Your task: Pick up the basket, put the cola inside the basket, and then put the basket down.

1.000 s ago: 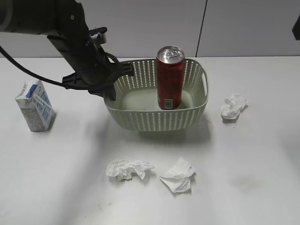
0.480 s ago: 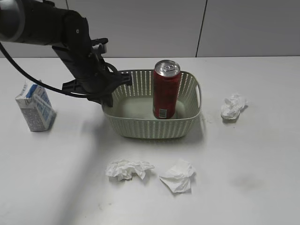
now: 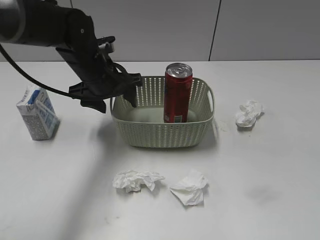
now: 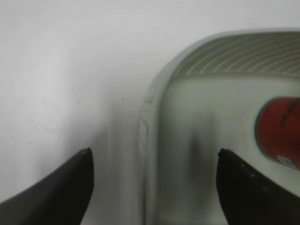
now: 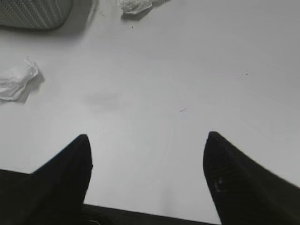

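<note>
The pale green basket point(image 3: 165, 132) rests on the white table, and the red cola point(image 3: 177, 92) stands upright inside it. My left gripper point(image 3: 114, 100) is open at the basket's left end, with one finger outside the wall and one over the inside. In the left wrist view the jaws point(image 4: 154, 159) stand wide apart with the basket's rim point(image 4: 150, 140) between them and not touching either; the cola point(image 4: 279, 131) shows at the right. My right gripper point(image 5: 147, 145) is open and empty over bare table, out of the exterior view.
A white-and-blue carton point(image 3: 37, 112) stands at the left. Crumpled tissues lie in front of the basket point(image 3: 136, 180) point(image 3: 190, 187) and to its right point(image 3: 248, 113). The right wrist view shows the basket's corner point(image 5: 33, 11) and two tissues point(image 5: 16, 82) point(image 5: 136, 5).
The basket came down from a tilted, lifted hold onto the table. My left gripper let go of the rim and opened.
</note>
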